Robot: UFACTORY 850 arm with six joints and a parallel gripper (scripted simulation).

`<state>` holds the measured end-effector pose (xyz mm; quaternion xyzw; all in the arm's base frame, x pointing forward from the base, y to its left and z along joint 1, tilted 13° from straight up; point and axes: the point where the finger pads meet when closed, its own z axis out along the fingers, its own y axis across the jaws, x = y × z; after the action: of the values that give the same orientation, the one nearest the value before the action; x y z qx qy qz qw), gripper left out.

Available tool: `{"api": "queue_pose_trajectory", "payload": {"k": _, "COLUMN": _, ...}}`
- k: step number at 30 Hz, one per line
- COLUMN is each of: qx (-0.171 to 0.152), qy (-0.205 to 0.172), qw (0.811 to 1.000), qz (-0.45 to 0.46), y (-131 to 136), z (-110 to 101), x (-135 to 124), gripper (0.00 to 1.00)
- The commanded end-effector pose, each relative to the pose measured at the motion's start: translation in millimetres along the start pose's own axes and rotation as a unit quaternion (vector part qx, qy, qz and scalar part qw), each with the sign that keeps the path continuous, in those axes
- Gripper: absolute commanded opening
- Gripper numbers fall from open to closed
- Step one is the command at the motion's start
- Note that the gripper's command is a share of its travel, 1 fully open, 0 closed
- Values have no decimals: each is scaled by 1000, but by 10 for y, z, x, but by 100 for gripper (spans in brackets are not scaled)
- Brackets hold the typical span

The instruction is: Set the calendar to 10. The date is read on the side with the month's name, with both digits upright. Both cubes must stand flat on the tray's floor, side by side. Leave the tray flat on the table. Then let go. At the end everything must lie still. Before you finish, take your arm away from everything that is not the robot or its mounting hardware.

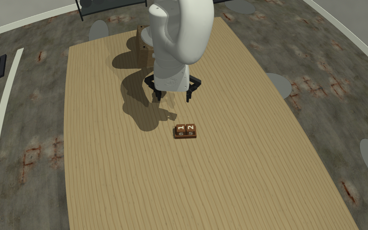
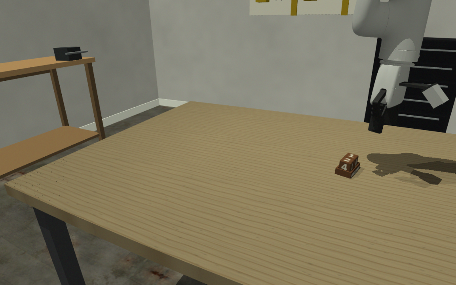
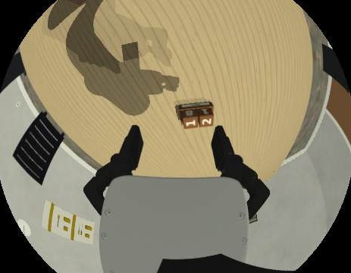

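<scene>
The tray (image 1: pixel 185 137) (image 2: pixel 342 173) lies flat on the table, both cubes side by side in it. In the top view, the left cube (image 1: pixel 180 129) (image 3: pixel 190 122) shows 1 on top and 6 in front; the right cube (image 1: pixel 190 129) (image 2: pixel 344 166) (image 3: pixel 206 120) shows 2 on top and 5 in front. Both top digits lie sideways there. The pale month strip (image 3: pixel 195 105) is on the side facing the arm's base. Above it, the wrist view shows a shaded, inverted 8, apparently, and 1; from that side they appear to read 18. My gripper (image 1: pixel 173 100) (image 2: pixel 376 131) (image 3: pixel 177 134) is open and empty, high above the table, on the base side of the tray.
The arm's wooden base block (image 1: pixel 145 57) stands at the far end of the table (image 1: pixel 196 183) (image 2: pixel 222 177). The arm's shadow (image 1: pixel 148 120) (image 2: pixel 407 162) (image 3: pixel 122 87) falls beside the tray. A shelf (image 2: pixel 35 145) and a black drawer cabinet (image 2: pixel 431 76) stand beyond the table.
</scene>
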<state>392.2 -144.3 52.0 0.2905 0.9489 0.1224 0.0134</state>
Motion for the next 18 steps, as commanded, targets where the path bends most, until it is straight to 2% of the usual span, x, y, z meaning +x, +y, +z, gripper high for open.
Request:
{"api": "queue_pose_trajectory", "payload": {"k": 1, "qx": 7, "qy": 7, "qw": 996, "qz": 86, "y": -42, "z": 2, "x": 47, "gripper": 100}}
{"api": "queue_pose_trajectory", "payload": {"k": 8, "qx": 9, "qy": 6, "qw": 980, "qz": 198, "y": -100, "z": 12, "x": 124, "gripper": 100}}
{"api": "queue_pose_trajectory", "payload": {"k": 11, "qx": 9, "qy": 6, "qw": 978, "qz": 206, "y": -105, "z": 13, "x": 130, "gripper": 100}}
{"api": "queue_pose_trajectory", "payload": {"k": 12, "qx": 9, "qy": 5, "qw": 967, "qz": 256, "y": -131, "z": 17, "x": 166, "gripper": 100}}
{"api": "queue_pose_trajectory", "payload": {"k": 18, "qx": 10, "qy": 4, "qw": 940, "qz": 340, "y": -176, "z": 25, "x": 229, "gripper": 100}}
